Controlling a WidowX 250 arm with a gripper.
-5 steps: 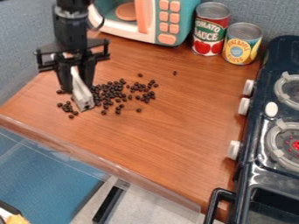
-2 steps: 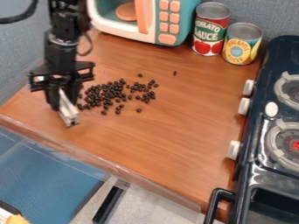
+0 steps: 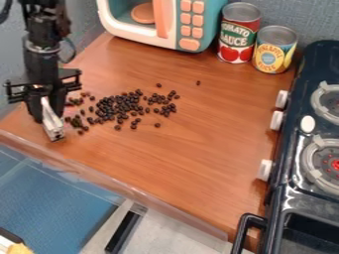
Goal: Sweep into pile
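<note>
1. Wood-grain worktop (image 3: 205,134) is bordered at the back by a toy microwave (image 3: 189,45) and two cans, red-labelled (image 3: 239,37) and yellow-labelled (image 3: 273,51); a dark toy stove (image 3: 287,154) is set along the right side of the view.

2. The pincer (image 3: 47,113) is seen at the left of the worktop, pointed downward. Its fingers are drawn in to about the thickness of a pale, narrow tool (image 3: 54,130), which is held between them.

3. Dark beans (image 3: 120,105) are spread to the right of the pincer in the view. The main cluster is packed loosely at centre-left; a thinner scatter is found close beside the tool, between it and the cluster.

4. Single strays are noted beyond: one above the cluster, one farther off towards the cans, one just below.

5. Key relation: the beans lie rightward, while the tool's long axis is slanted down the view and slightly right, roughly crosswise to the line towards the cluster. A rightward push is therefore judged to be favoured, by which the nearer scatter could be gathered inward.

6. Contact should be kept low and the stroke short. If the push is carried too far, beans may be rolled past the cluster; if the tip is raised, they may be passed over.
</note>
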